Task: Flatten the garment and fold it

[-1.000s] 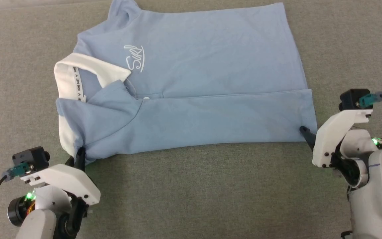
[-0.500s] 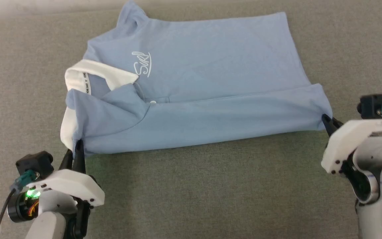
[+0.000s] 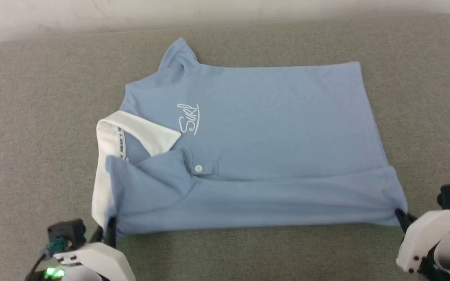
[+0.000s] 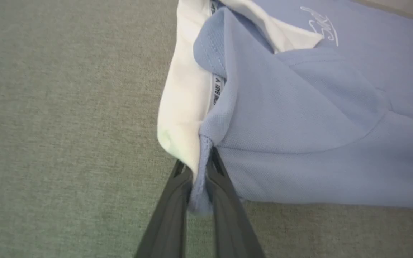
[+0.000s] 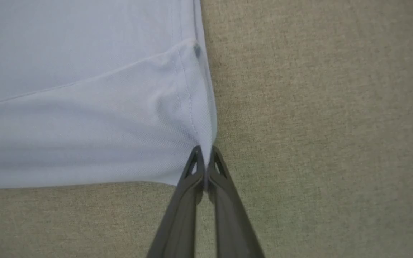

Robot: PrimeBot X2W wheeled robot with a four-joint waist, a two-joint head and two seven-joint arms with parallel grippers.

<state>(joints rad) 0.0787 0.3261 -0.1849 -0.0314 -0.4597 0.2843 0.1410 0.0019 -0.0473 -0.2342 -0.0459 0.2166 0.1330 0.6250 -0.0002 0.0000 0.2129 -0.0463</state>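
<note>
The garment (image 3: 268, 128), a light blue polo shirt, lies on a grey cloth surface with its white collar (image 3: 147, 130) to the left and its hem to the right. Its near long side is folded up over the front. My left gripper (image 3: 109, 228) is at the near left corner, shut on a bunched blue edge beside the collar (image 4: 181, 107), as the left wrist view (image 4: 201, 172) shows closely. My right gripper (image 3: 400, 215) is at the near right corner, with its fingertips (image 5: 205, 154) shut on the hem corner of the garment (image 5: 84, 107).
The grey cloth surface (image 3: 33, 117) spreads all round the shirt, with room on the left, the right and the near side. Its far edge meets a pale wall (image 3: 209, 11) along the top.
The right gripper has shut on the hem corner and the near edge is drawn tauter between both grippers. The whole picture has shifted downward, so the head camera has moved.
</note>
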